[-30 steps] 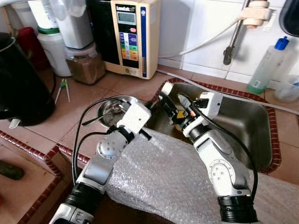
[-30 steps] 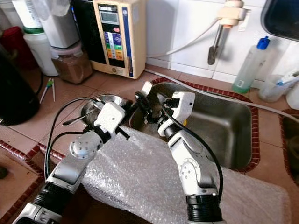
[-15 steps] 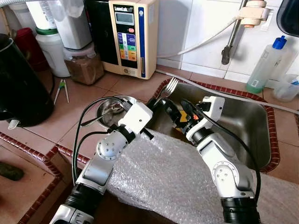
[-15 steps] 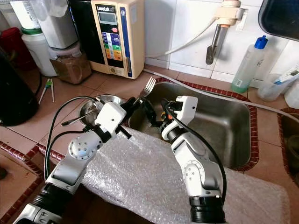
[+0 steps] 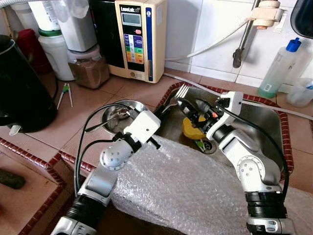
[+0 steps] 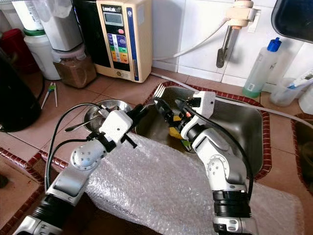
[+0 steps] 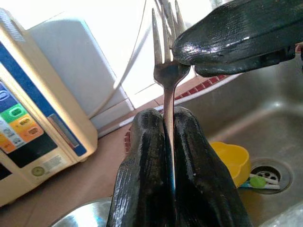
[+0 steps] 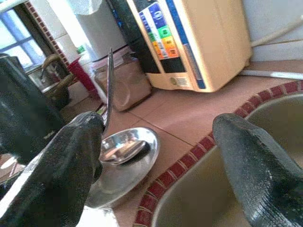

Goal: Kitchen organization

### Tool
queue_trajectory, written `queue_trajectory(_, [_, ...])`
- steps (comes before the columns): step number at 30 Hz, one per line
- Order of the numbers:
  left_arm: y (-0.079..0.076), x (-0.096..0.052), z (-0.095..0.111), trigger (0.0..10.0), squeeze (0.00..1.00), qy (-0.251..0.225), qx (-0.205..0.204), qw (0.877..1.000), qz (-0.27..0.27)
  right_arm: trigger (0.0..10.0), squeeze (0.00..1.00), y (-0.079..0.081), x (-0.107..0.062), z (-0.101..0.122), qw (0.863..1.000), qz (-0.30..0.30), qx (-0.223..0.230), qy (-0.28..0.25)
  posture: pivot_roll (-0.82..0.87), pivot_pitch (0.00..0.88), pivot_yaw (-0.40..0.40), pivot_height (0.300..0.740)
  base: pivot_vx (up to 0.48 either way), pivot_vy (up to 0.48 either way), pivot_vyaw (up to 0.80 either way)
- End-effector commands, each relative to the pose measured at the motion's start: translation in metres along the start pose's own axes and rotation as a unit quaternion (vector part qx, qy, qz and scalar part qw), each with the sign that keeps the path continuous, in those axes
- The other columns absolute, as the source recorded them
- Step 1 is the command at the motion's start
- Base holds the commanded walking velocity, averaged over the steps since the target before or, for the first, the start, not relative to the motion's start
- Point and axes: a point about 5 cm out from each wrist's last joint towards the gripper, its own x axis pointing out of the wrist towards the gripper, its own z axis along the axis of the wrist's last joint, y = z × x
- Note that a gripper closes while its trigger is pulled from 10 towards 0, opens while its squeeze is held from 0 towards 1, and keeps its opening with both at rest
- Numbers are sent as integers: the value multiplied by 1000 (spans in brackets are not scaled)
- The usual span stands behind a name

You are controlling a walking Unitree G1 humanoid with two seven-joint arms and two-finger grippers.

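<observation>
While the fork is held over the back left corner of the sink, the following is recorded.

Fork position: gripped by its handle, tines up and tilted toward the back wall, above the sink's red-tiled rim.
Left gripper: fingers pressed together on the fork handle; the neck and tines stand out beyond the fingertips.
Right gripper: fingers spread wide, nothing held. In the left wrist view one of its fingers is seen just beside the tines, possibly touching; contact cannot be confirmed.
Key relation: the fork's long axis runs from the left gripper up and away, and the tine end lies right at the right gripper's open fingers. The right arm is nearer the head, the left arm holds the tail.
Judgement: a hand-over from left to right appears to be in hand. The next move would call for the right fingers to close across the neck before the left is released; a slip would drop the fork into the sink.
Sink contents: a yellow piece and a small green item lie by the drain.
Surface: terracotta-tiled counter; bubble wrap lies over the near edge under both arms.
Nearby: a steel bowl with a spoon in it, left of the sink.
Room: white-tiled wall, a beige water unit, jars, a dark kettle, a blue-capped bottle.
</observation>
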Motion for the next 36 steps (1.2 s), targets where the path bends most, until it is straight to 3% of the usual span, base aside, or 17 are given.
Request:
queue_trajectory(1, [2,-1,12,0,0,-36,21,999,-6,0,0,0,3,-1,1000,2,0,17,-58,0,46,740,0,0,0])
queue_trajectory(10, [-6,-2,13,0,0,-44,22,999,-9,0,0,6,3,-9,999,14,17,27,-57,0,39,740,0,0,0])
queue_trajectory(11, [-8,-3,12,0,0,-43,19,999,-7,980,0,8,2,-11,999,18,24,25,-57,0,37,740,0,0,0])
queue_trajectory(12, [-9,-3,10,0,0,-37,12,999,-4,4824,0,10,0,-12,999,23,22,26,-57,0,37,740,0,0,0])
queue_trajectory(14, [-9,-3,9,0,0,-34,7,999,2,10000,0,10,-1,-13,999,18,24,23,-57,0,37,740,0,0,0])
queue_trajectory(15, [-9,-3,8,0,0,-33,4,999,7,10000,1000,10,-1,-14,999,11,36,16,-57,0,37,740,0,0,0])
queue_trajectory(26, [-10,-2,10,0,0,-38,24,999,5,10000,1000,13,-3,-16,996,-22,82,-13,-65,0,39,740,0,0,0])
queue_trajectory(28, [-9,-5,10,2078,0,-41,48,998,-6,10000,1000,13,-4,-12,996,-18,87,-8,-69,3,45,740,0,0,0])
queue_trajectory(29, [-8,-6,9,2078,0,-40,50,998,-5,10000,1000,13,-4,-11,996,-16,90,-5,-69,3,45,740,0,0,0])
queue_trajectory(30, [-9,-6,7,3176,0,-36,48,998,-14,10000,1000,14,-4,-10,997,-3,82,3,-71,7,53,740,0,0,0])
queue_trajectory(31, [-9,-6,7,2902,0,-35,47,998,-18,10000,784,16,-4,-9,997,4,77,6,-73,7,55,740,0,0,0])
queue_trajectory(32, [-9,-6,7,2902,0,-35,46,998,-20,10000,784,17,-5,-9,997,9,75,7,-73,7,55,740,0,0,0])
queue_trajectory(33, [-8,-6,7,2784,0,-34,42,998,-18,10000,314,17,-5,-9,998,10,69,8,-73,7,55,740,0,0,0])
queue_trajectory(34, [-8,-6,7,2784,0,-33,38,999,-16,10000,314,17,-5,-8,998,10,65,9,-76,6,60,740,0,0,0])
queue_trajectory(35, [-8,-5,7,3020,0,-33,37,999,-14,10000,0,16,-6,-7,998,10,62,7,-76,6,60,740,0,0,0])
queue_trajectory(36, [-8,-4,8,3020,0,-33,36,999,-11,10000,0,16,-6,-7,998,11,61,5,-76,6,60,740,0,0,0])
